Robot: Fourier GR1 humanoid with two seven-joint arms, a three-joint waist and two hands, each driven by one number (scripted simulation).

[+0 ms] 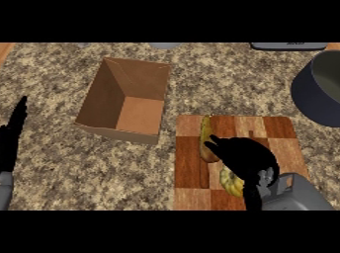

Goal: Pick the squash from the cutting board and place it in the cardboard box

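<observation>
Right hand (244, 157) sits low on the wooden cutting board (191, 173), and I see its fingers reach over the yellow squash (208, 143). I see the squash still lying on the board. Just left of the board stands the open cardboard box (129, 99). My left hand (4, 143) rests open on the counter (70, 168), near the left edge.

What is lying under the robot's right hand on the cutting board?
The right hand covers the middle of the squash on the cutting board. Its yellow-green end shows above the fingers, and a yellow part below. The covered middle and the finger contact are hidden.
</observation>
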